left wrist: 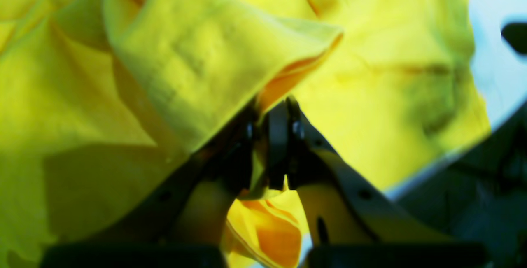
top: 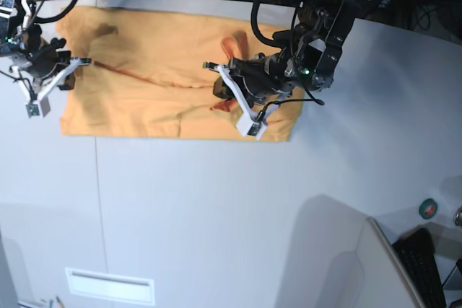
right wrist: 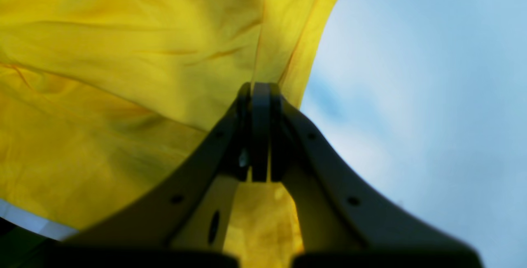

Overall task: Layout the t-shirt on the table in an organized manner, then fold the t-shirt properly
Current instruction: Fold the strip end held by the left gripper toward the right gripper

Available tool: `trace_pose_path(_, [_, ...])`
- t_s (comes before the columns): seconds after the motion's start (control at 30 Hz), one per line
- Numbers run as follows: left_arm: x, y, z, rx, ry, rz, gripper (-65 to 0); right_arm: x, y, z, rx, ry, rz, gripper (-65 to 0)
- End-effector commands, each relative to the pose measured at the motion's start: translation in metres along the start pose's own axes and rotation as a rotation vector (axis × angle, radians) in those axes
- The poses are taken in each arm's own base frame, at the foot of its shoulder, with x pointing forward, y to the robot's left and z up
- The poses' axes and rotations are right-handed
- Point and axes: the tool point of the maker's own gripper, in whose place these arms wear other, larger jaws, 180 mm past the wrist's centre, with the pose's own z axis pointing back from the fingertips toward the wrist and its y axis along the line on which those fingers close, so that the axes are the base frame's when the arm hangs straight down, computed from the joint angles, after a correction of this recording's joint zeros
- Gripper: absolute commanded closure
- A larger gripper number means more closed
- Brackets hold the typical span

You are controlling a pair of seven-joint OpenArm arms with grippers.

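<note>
The orange-yellow t-shirt point(top: 144, 77) lies spread across the far part of the pale table point(top: 216, 214), with creases and a bunched fold near its right side. My left gripper point(top: 219, 94) hangs over that right part and is shut on a raised fold of the t-shirt point(left wrist: 206, 54); in the left wrist view its jaws point(left wrist: 276, 109) pinch cloth that drapes over one finger. My right gripper point(top: 71, 68) is at the shirt's left edge, shut on the t-shirt point(right wrist: 123, 74) at its hem; its jaws point(right wrist: 260, 89) are pressed together on the fabric.
A thin dark seam point(top: 97, 200) runs down the table. A white slot plate point(top: 108, 285) sits near the front left. At the front right are a raised panel point(top: 339, 257), a keyboard point(top: 426, 265) and a small round green object point(top: 428, 208). Cables crowd the back edge.
</note>
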Motion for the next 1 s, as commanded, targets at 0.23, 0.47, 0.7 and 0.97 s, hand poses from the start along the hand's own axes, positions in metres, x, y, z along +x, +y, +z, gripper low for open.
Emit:
trace_pose_path(0.23, [0.026,-0.010,0.002,-0.029,-0.063,-0.022,0.0,0.015,-0.003,0.004,-0.002,-0.046,0.014,0.0])
trace_pose_path(0.47, [0.031,-0.016,0.000,-0.043,-0.073,-0.017,0.0,0.015,-0.003,0.004,-0.002,-0.046,0.014,0.0])
trace_pose_path(0.7, [0.025,-0.035,-0.006,-0.080,-0.050,-0.044,0.0,0.015,-0.003,0.004,-0.002,-0.046,0.014,0.0])
trace_pose_path(0.97, [0.021,-0.041,-0.008,-0.092,-0.040,-0.056,0.0,0.015,-0.003,0.004,-0.002,-0.046,0.014,0.0])
